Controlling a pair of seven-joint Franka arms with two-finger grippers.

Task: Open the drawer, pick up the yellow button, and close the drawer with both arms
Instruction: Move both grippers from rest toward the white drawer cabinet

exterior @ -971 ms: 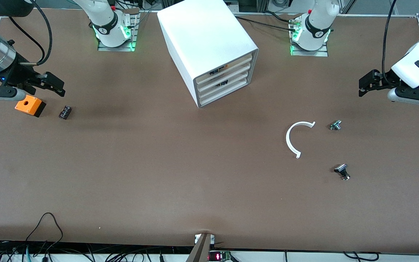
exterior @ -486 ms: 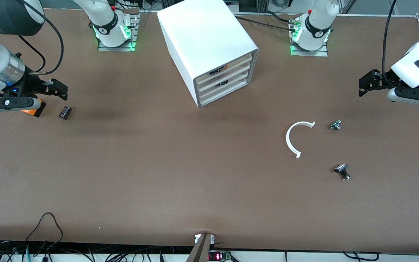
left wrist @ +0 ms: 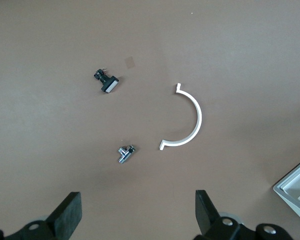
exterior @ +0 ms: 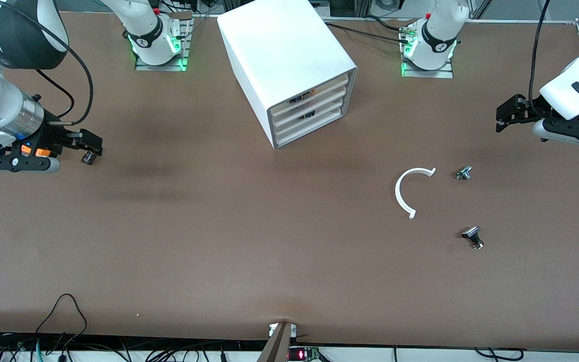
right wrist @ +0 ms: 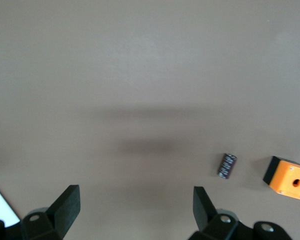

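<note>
Brown table point(exterior: 219, 226): broad bare stretch across the middle and along the edge nearest the front camera; loose items only toward the two ends.

White cabinet point(exterior: 282, 60): standing between the two arm bases, set at an angle, its front turned toward the left arm's end and the front camera. Four cream-white drawers stacked in it, all pushed in flush. Drawer point(exterior: 312, 90), uppermost: shallow, with a slot cutout showing dark and a touch of orange inside. The button itself cannot be made out.

Right claw point(exterior: 91, 146): released, fingers spread wide, hanging high over the table at the right arm's end, over a small black cylinder point(right wrist: 227, 165) and an orange square box point(right wrist: 288, 179) with a hole; these two lie just beside each other, apart.

Left claw point(exterior: 505, 113): released, fingers wide, up over the left arm's end of the table, holding nothing.

White half-ring point(exterior: 406, 191): flat on the table toward the left arm's end. Small silver part point(exterior: 463, 173) near it; black-and-silver part point(exterior: 473, 236) nearer the front camera; all three apart from one another.
</note>
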